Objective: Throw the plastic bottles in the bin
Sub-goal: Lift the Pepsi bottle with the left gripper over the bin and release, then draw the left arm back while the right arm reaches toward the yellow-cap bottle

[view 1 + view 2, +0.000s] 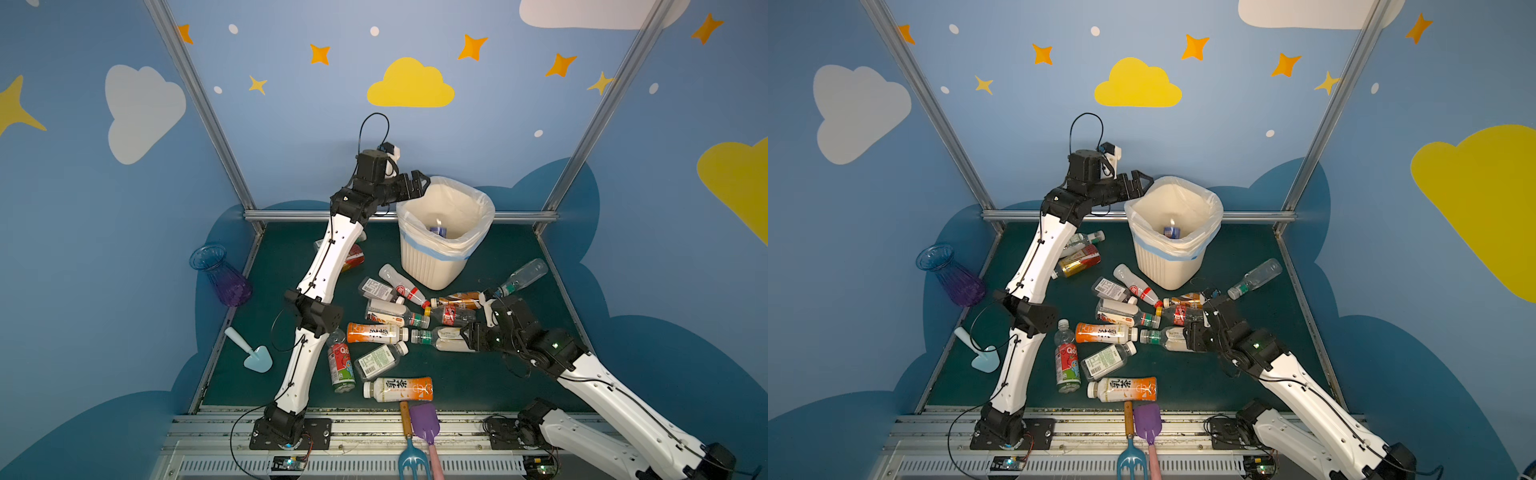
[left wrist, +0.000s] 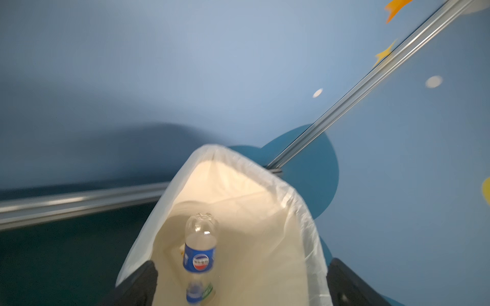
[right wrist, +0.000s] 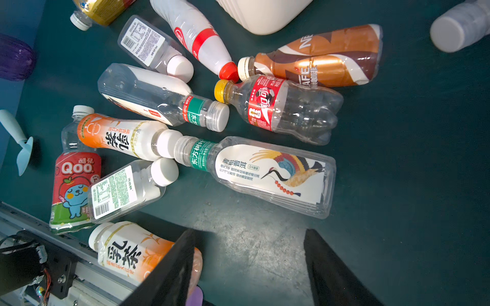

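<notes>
Left fingers (image 2: 138, 286) are standing apart at the bin (image 2: 265, 175) rim, blue-labelled bottle (image 2: 199, 254) free inside; right fingers (image 3: 175, 261) are hovering apart, empty, near the crane-labelled bottle (image 3: 270, 174).

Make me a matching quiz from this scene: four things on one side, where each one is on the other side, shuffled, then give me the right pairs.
Things
1. clear bottle with blue label
2. blue-purple ribbed vase
3. purple plastic spade
4. clear bottle with crane picture

Places
A. blade on the front metal rail
B. lying on the green mat, ahead of the right gripper, whose jaws are open
C. inside the cream ribbed bin
D. beside the mat's left edge

Pairs: 1-C, 2-D, 3-A, 4-B
</notes>
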Robot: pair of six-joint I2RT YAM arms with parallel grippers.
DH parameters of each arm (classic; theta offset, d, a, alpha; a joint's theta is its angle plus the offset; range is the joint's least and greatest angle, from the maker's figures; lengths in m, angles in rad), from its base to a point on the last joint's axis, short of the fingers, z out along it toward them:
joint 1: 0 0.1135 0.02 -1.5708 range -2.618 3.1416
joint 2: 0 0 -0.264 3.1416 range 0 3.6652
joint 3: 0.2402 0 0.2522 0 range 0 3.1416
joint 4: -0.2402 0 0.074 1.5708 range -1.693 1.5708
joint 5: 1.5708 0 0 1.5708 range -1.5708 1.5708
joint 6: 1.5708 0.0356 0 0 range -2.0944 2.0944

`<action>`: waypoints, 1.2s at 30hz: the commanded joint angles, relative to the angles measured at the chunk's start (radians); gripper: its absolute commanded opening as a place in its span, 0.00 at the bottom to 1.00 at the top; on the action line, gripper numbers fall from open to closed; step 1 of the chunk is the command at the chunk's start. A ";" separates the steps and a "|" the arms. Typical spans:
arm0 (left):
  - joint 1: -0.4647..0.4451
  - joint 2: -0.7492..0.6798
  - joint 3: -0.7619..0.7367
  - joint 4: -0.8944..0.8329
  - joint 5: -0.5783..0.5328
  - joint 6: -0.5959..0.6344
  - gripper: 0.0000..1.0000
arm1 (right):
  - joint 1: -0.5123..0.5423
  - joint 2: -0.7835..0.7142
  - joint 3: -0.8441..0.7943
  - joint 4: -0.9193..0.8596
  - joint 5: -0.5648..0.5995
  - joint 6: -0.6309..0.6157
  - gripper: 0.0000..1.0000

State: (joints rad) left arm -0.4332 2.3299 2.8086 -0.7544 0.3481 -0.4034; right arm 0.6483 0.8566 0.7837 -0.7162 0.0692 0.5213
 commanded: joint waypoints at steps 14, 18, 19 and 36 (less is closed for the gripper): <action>0.030 -1.057 -1.420 0.112 -0.282 0.092 1.00 | -0.122 -0.087 0.011 -0.069 0.113 -0.064 0.73; 0.054 -1.132 -1.611 0.097 -0.248 0.057 1.00 | -0.125 0.015 0.036 -0.079 0.047 -0.097 0.73; 0.062 -1.146 -1.659 0.105 -0.234 0.045 1.00 | -0.125 0.048 0.045 -0.078 0.033 -0.107 0.73; 0.123 -1.251 -1.868 0.171 -0.161 -0.010 1.00 | -0.016 0.455 0.217 0.059 -0.036 -0.619 0.63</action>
State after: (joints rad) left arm -0.3202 1.0988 0.9508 -0.5972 0.1802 -0.4080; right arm 0.6006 1.2827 0.9401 -0.6540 -0.0113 0.0208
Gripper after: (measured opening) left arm 0.996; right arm 0.624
